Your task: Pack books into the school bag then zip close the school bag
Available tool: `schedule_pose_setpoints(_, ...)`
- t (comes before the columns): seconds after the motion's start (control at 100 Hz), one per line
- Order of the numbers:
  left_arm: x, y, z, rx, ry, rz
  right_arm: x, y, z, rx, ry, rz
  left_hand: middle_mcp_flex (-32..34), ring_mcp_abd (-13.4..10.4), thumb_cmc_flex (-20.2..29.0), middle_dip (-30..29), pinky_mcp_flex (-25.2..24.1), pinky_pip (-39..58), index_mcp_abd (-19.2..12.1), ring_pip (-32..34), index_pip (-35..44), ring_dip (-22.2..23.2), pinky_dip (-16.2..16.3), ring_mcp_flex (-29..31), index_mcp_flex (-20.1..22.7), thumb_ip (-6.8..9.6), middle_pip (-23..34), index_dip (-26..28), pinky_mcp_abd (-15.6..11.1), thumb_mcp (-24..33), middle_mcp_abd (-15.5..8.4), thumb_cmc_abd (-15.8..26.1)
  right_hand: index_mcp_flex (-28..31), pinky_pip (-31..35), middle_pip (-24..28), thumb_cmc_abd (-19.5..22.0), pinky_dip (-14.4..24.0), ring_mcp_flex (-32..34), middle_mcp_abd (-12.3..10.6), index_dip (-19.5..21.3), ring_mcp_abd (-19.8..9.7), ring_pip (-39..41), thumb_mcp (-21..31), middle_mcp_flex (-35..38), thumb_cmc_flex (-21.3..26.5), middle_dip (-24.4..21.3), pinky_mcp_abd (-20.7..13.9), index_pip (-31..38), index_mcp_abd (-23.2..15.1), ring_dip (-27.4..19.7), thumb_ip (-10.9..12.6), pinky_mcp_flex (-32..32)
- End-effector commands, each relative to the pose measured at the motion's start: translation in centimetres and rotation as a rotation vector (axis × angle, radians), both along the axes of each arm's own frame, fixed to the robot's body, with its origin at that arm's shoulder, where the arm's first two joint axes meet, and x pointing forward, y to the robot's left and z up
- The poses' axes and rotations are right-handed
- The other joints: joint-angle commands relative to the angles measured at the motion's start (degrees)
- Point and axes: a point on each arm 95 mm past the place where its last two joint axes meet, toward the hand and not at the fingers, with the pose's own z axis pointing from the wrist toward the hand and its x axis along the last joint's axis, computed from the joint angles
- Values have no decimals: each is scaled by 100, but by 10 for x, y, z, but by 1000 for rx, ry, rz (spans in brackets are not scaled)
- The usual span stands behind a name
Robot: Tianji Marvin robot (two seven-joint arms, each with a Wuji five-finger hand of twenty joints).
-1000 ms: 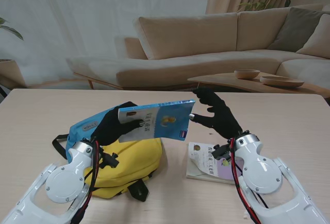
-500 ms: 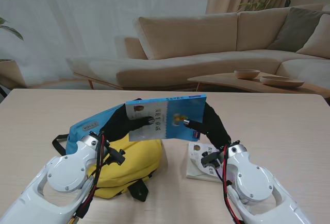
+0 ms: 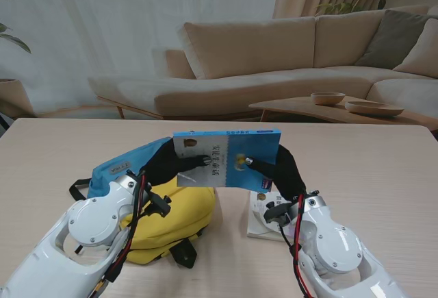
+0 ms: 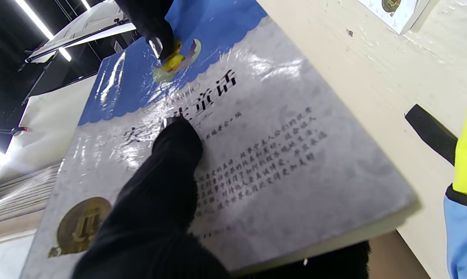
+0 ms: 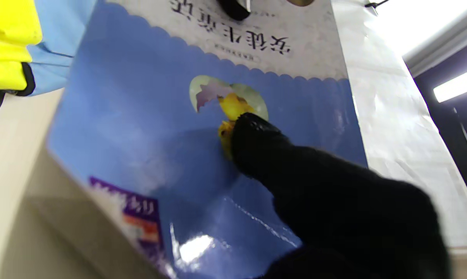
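**Book held in both hands over the school bag**

Beyond the pale wooden table (image 3: 383,154) sits a beige sofa (image 3: 274,58). I see the blue-and-white book (image 3: 227,159) lifted off the table, cover toward me, above the yellow and blue school bag (image 3: 168,219). My left hand (image 3: 166,166) grasps its left end, my right hand (image 3: 282,168) its right end — a thumb presses the cover on each side. I judge it a thin, light paperback, glossy and likely slippery, bendy if pinched at one corner, so both ends suit it. A second book (image 3: 270,222) lies flat just right of the bag. Whether the bag is open or holds anything, I cannot tell.
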Motion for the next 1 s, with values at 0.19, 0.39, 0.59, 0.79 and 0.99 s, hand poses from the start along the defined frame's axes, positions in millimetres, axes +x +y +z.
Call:
schedule_pose_setpoints(0.19,-8,-3,2,12,3,-15,-8,8,4,41,37,58,52,146,791,117,-402,-223,-666,-466,951,-213,-248,-239,266,49,-147,-215,28,911,-176,534,1423,1437,1389,215,837,508,323,2552,340,1899,329,259,601,868,289,513,-716,532,25,540)
schedule_pose_setpoints(0.39,-14,1,2,62,3,-16,-7,7,8,91,77,52,-619,-282,-40,-284,-1452,-782,-493,-2182,145,-1140,-1177,-1174,-679,52,-2131,-1697,-244,1705,-275,-70,1450,1646,1548,229,945,561,428,2835,447,2174,383,207,627,1055,310,483,-664,666,-23,710)
schedule_pose_setpoints(0.59,-20,5,-2,98,2,-19,-5,5,11,137,111,27,-1987,-528,-1776,-2196,-2224,-1554,-309,-3064,-789,-1456,-1764,-1970,-1357,224,-1893,-2390,-439,2281,-380,-58,1462,1685,1600,199,956,647,483,2940,484,2245,449,229,636,1124,383,479,-619,683,-68,844)
schedule_pose_setpoints(0.79,-27,14,-6,156,-6,-37,-2,1,14,162,129,5,-2723,-731,-2718,-2452,-2719,-2587,-272,-3710,-1476,-1654,-1926,-2642,-1934,120,-2303,-3056,-692,2327,-458,-378,1471,1733,1695,184,969,687,514,3051,487,2362,483,219,640,1260,438,502,-590,716,-83,911)
schedule_pose_setpoints(0.99,-41,31,-10,296,-31,-25,5,-7,17,166,118,-35,-2908,-758,-2941,-2540,-2837,-2997,-246,-3943,-1635,-1692,-1895,-2777,-1970,60,-2511,-3221,-757,2245,-479,-417,1477,1741,1701,186,968,695,510,3093,484,2378,491,216,644,1295,441,491,-591,714,-87,927)
